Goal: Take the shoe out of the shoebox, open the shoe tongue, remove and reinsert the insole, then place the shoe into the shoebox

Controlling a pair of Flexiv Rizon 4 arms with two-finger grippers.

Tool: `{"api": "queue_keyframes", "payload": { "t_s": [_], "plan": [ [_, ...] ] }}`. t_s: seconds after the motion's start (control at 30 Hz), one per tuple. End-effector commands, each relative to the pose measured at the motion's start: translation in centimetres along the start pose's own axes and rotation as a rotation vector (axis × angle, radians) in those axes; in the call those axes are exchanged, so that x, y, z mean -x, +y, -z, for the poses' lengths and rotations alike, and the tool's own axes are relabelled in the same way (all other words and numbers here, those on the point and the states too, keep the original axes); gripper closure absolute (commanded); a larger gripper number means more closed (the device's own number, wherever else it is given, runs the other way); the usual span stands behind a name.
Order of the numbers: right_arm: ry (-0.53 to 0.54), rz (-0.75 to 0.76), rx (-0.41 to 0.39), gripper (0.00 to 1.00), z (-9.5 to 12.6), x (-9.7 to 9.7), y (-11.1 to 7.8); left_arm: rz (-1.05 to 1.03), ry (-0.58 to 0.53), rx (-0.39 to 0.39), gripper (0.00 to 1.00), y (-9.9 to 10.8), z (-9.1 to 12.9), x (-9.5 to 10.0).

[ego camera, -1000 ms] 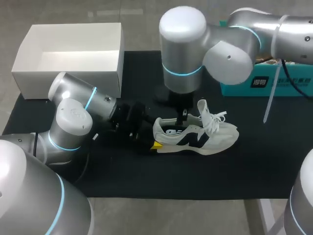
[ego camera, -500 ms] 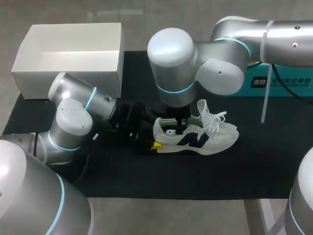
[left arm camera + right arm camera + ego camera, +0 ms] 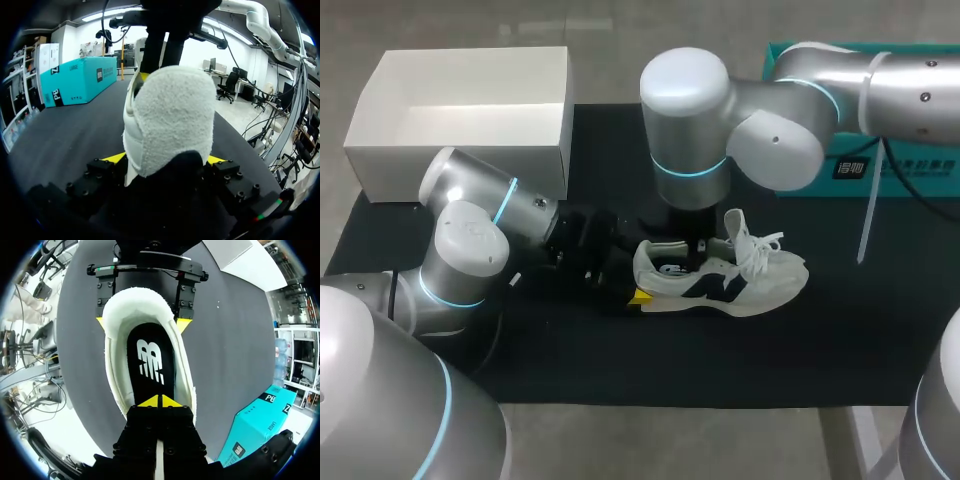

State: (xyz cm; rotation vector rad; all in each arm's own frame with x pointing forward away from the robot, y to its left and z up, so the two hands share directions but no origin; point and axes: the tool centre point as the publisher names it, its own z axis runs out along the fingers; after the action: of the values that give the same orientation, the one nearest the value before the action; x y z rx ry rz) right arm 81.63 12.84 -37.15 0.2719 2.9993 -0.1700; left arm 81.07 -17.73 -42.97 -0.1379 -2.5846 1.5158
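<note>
White-grey lace-up sneaker (image 3: 725, 280) sits upright on black mat (image 3: 840, 340), toe twd robot's right, outside and well apart from open white cardboard shoebox (image 3: 460, 110). L gripper (image 3: 165, 161) clamped on sneaker heel, one yellow tip each side. R gripper (image 3: 161, 401) over shoe opening, tips pressed together at black insole (image 3: 150, 357); can't tell if pinching it.
</note>
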Motion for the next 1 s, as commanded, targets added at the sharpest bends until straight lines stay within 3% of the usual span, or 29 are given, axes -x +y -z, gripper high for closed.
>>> {"api": "queue_keyframes", "payload": {
  "t_s": [0.03,0.4,0.57,1.0],
  "plan": [
    [0.018,-0.001,0.000,1.00,-0.8,0.3,-0.4,0.000,0.001,0.001,1.00,0.1,-0.1,0.1],
    [0.036,0.076,-0.051,1.00,0.1,3.0,-0.7,0.000,0.001,0.001,1.00,0.1,-0.1,0.1],
    [0.053,0.096,-0.053,1.00,-0.7,3.9,-0.6,0.000,0.001,0.001,1.00,0.1,-0.1,0.1],
    [0.113,0.072,-0.017,1.00,-2.7,1.5,-1.2,0.000,0.001,0.001,1.00,0.1,-0.1,0.1]
  ]
}}
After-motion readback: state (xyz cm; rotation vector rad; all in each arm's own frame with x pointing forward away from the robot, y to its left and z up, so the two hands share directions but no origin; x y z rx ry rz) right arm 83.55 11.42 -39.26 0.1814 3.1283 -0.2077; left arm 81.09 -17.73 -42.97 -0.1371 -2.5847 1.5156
